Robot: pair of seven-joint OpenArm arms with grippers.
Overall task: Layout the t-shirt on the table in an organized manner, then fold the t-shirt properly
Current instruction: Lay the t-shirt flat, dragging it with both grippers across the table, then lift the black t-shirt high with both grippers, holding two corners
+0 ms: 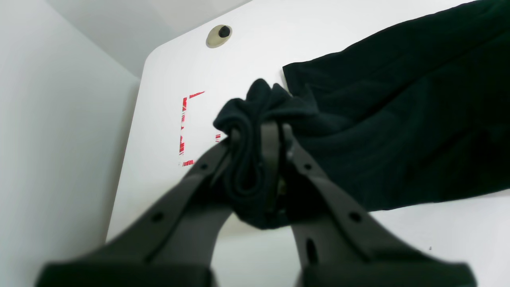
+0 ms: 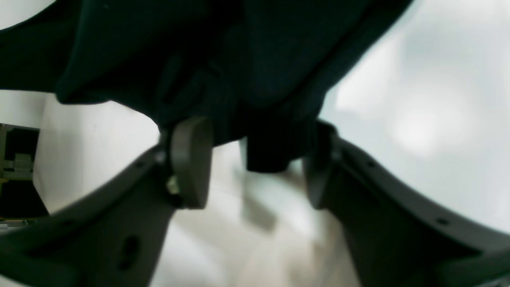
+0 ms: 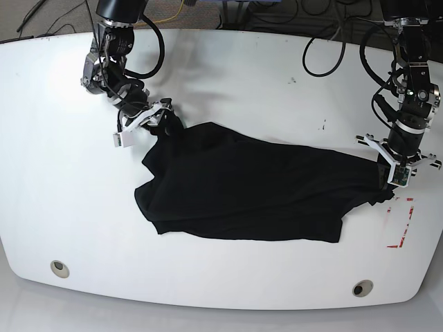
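Black t-shirt [image 3: 242, 194] on white table [image 3: 228, 90]: left gripper [image 1: 261, 131] pinches bunched edge beside red mark [image 1: 184, 127]; right gripper [image 2: 255, 159] (fingers apart) straddles opposite fold.

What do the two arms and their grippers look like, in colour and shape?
Both arms are black, jointed, with black cables looping beside them. The left gripper and right gripper have dark grey curved fingers with small holes and flat pads. White brackets sit at both wrists in the base view.
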